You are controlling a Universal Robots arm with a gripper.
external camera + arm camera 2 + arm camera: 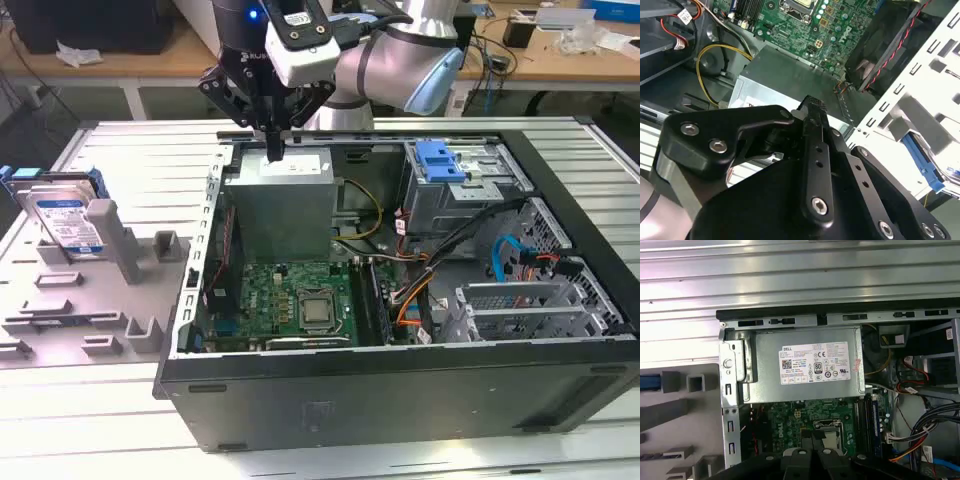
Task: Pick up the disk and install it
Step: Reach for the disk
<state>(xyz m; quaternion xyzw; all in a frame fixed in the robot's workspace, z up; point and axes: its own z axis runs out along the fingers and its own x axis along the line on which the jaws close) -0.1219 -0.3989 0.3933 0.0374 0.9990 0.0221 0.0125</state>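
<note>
On the bench (140, 150) beside the case (400, 390), a post (112, 235) half-hides the disk (60, 222); above the case hangs the hand (275, 150), pinched empty.

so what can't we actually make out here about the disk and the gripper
The disk: in the exterior view the grey fixture hides part of it; in the second wrist view the fixture and the picture's edge leave just a blue strip.
The gripper: in the exterior view it hangs over the grey box; whether the fingers touch it cannot be told.
The motherboard: in the first wrist view the gripper hides one end.
</note>
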